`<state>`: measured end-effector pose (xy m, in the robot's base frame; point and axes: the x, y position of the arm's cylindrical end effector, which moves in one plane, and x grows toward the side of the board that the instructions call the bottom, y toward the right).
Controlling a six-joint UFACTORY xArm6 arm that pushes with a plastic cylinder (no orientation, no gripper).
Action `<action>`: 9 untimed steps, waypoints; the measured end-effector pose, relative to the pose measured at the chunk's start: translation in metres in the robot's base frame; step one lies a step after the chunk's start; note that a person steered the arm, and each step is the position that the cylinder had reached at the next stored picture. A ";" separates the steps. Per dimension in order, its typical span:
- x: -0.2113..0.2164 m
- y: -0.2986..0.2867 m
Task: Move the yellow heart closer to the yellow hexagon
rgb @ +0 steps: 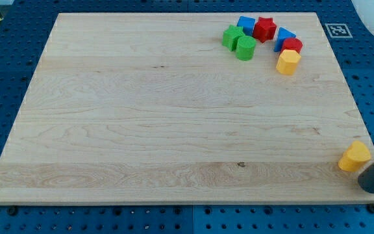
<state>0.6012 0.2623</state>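
Tip (371,188), a bare rod holding nothing, sits just right of light, rigid, slide-prone yellow heart (354,156); push its lower-right face toward yellow hexagon (288,62).

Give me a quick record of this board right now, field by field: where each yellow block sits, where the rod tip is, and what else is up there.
yellow heart: near the board's right edge, toward the view's bottom
yellow hexagon: upper right, at the lower end of the cluster
my tip: just right of and below the yellow heart, close to it; contact cannot be told
cluster: two green blocks, two blue blocks, red blocks beside the hexagon
gap between yellows: wide, heart far below hexagon
marker: black-and-white tag at the top right corner
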 end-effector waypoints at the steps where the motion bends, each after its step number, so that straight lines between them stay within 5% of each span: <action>1: -0.021 0.000; 9: -0.147 -0.085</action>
<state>0.4542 0.1770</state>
